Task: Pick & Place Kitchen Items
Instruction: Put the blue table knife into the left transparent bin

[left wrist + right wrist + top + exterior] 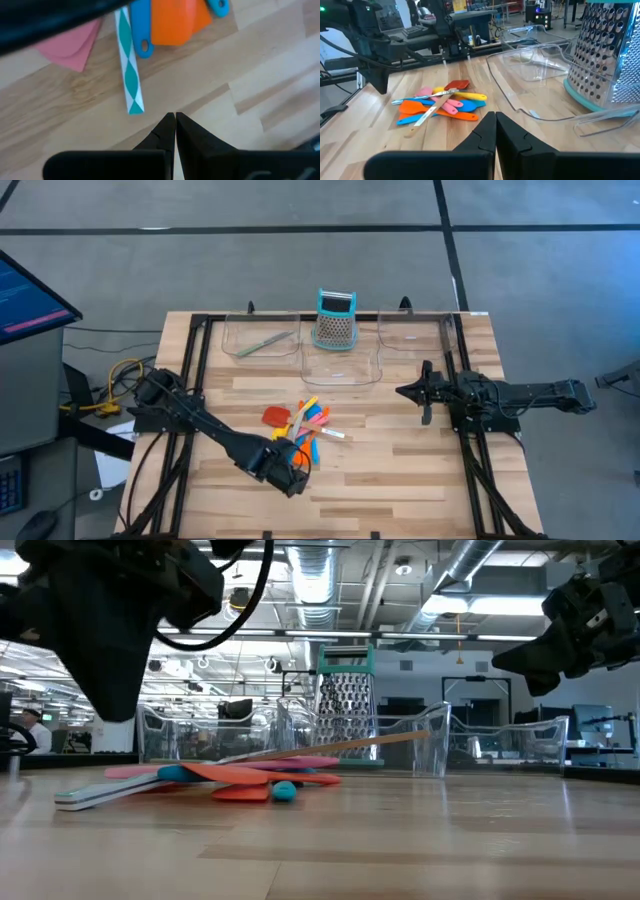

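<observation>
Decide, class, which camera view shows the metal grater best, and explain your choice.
The right wrist view: the grater fills its edge, so the holes and teal base are plain. The high view shows it small, from above, among the clear trays. The low view shows it behind tray walls. The left wrist view misses it.

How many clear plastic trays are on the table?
3: left tray at the far edge holding a slim utensil, middle tray just nearer with the grater behind it, right tray at the far edge.
</observation>
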`<control>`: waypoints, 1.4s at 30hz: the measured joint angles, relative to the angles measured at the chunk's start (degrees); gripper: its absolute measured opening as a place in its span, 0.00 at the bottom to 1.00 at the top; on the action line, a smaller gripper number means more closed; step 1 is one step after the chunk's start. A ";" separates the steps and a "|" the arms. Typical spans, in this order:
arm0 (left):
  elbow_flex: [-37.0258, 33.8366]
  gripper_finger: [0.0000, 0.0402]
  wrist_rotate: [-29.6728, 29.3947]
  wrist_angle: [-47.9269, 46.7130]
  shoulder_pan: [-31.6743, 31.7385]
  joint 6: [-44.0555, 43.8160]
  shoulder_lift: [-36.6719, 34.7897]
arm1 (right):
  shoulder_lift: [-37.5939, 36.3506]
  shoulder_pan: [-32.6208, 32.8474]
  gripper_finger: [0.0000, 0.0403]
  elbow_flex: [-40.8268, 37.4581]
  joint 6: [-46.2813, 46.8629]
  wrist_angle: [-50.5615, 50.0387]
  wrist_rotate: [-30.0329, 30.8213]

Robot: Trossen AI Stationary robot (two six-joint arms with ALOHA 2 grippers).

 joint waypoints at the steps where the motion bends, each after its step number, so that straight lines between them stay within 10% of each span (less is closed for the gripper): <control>1: 0.00 0.01 -0.18 0.36 0.00 0.07 -0.14 | 0.00 0.00 0.00 0.00 0.00 -0.14 -0.02; 42: -0.04 0.36 -0.59 -4.44 4.15 -0.11 -0.85 | 0.07 0.04 0.00 0.11 -0.63 -0.86 -0.11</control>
